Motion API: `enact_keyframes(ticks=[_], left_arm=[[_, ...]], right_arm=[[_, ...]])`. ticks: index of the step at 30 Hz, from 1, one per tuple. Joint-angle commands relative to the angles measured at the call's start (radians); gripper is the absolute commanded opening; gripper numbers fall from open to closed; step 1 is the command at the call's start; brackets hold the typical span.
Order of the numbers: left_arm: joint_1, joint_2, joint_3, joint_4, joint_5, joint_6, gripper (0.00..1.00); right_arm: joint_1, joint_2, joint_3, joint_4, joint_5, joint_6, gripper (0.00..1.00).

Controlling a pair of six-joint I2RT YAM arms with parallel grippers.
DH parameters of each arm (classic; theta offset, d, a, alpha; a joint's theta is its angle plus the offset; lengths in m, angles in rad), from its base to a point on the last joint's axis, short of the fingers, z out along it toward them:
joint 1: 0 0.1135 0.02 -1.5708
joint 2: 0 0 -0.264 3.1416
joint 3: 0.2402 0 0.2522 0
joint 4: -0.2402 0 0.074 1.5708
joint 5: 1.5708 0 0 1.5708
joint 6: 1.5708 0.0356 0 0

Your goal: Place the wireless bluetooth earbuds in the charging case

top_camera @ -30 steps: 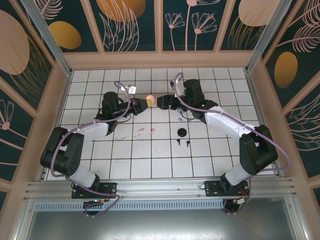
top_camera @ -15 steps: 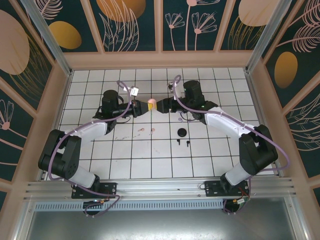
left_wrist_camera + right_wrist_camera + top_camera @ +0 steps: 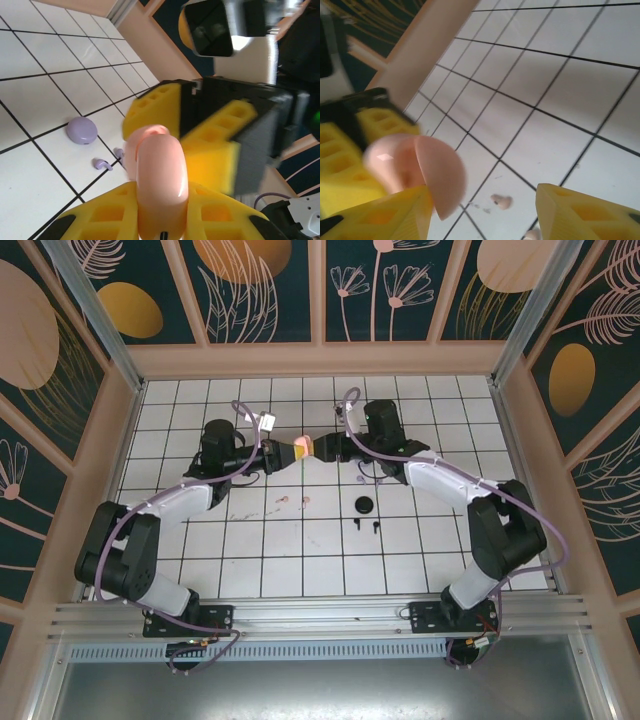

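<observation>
Over the last second the right claw (image 3: 322, 447) has closed a little beside the left claw (image 3: 288, 451), and the pink case (image 3: 303, 445) between them has stayed at about the same height. The left claw grips that case above the tabletop (image 3: 260, 560) with its halves hinged apart; what it holds cannot be told. The right claw stands wide, one finger (image 3: 395, 215) at the lid's edge. The pink earbuds (image 3: 283, 502) lie loose on the tabletop below, too small to tell which way they point. The lavender earbuds (image 3: 102, 163) lie flat, stems along the surface, beside the shut lavender case (image 3: 81, 131). The black earbuds (image 3: 357, 524) sit just on the near side of the black case (image 3: 363, 505).
</observation>
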Motion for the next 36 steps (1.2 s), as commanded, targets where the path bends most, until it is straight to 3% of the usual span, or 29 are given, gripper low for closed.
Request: enact_keyframes(ticks=[1, 8, 15, 36], left_arm=[[-0.005, -0.06, 0.014, 0.061, 0.048, -0.01, 0.0], [-0.005, -0.07, 0.003, 0.059, 0.042, -0.007, 0.0], [-0.005, -0.05, -0.011, 0.15, 0.094, -0.072, 0.0], [-0.005, -0.04, -0.009, 0.2, 0.121, -0.119, 0.0]], right_arm=[[-0.039, 0.035, -0.033, 0.027, 0.031, 0.04, 0.56], [-0.04, -0.083, -0.095, 0.03, -0.019, 0.041, 0.56], [-0.038, -0.178, -0.132, 0.09, -0.199, 0.041, 0.56], [0.006, -0.113, -0.007, 0.073, -0.158, 0.054, 0.48]])
